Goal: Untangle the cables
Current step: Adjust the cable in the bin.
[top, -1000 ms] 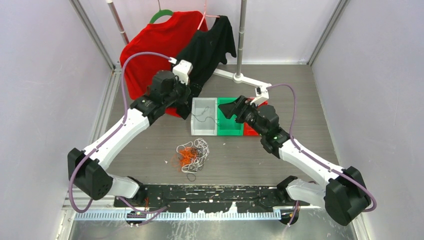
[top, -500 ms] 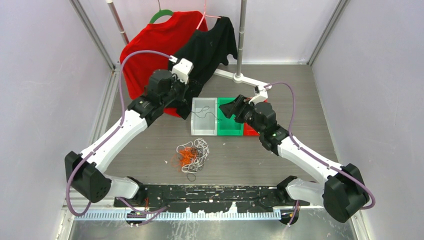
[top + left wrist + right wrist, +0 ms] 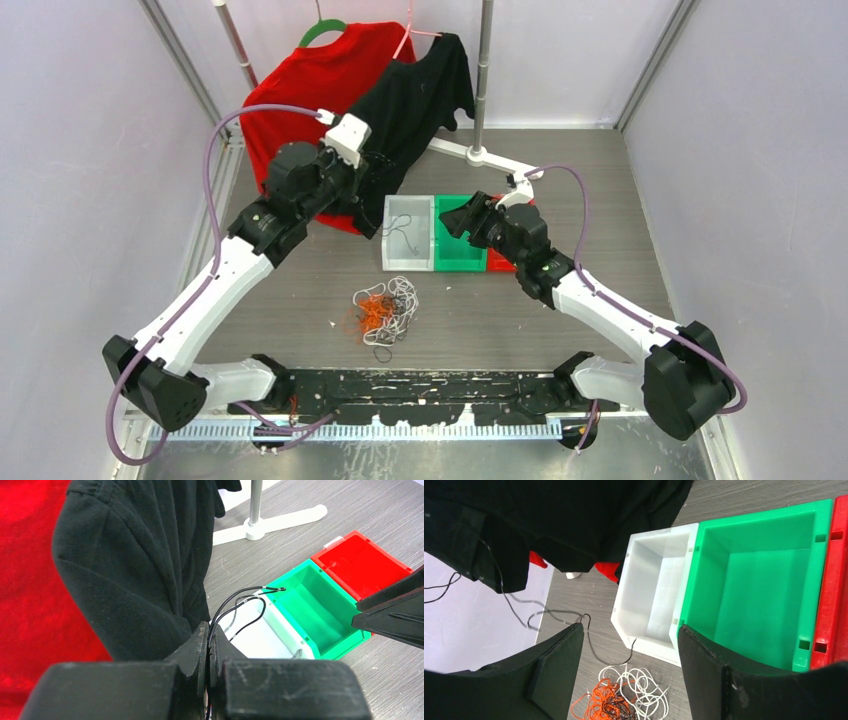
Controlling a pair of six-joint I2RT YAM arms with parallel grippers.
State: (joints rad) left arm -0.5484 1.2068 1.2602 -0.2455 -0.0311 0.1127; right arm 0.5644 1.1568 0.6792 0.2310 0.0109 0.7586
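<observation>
A tangle of orange, white and black cables [image 3: 385, 308] lies on the table in front of the bins; it also shows in the right wrist view [image 3: 624, 700]. My left gripper [image 3: 376, 203] [image 3: 208, 630] is shut on a thin black cable [image 3: 240, 605] and holds it above the white bin [image 3: 390, 240] [image 3: 280, 622]. The cable's loose end hangs over that bin. In the right wrist view the black cable [image 3: 596, 647] trails down beside the white bin [image 3: 644, 580] toward the tangle. My right gripper [image 3: 455, 212] [image 3: 631, 630] is open and empty above the green bin [image 3: 460, 262].
The white, green [image 3: 310, 605] [image 3: 754, 580] and red bins [image 3: 505, 264] [image 3: 360, 562] [image 3: 836, 580] stand side by side. A red shirt [image 3: 300, 90] and a black shirt [image 3: 415, 95] hang on a rack just behind my left gripper. The rack's white foot [image 3: 480, 155] lies behind the bins.
My left arm has risen, lifting the black cable higher above the white bin. My right gripper has sunk slightly.
</observation>
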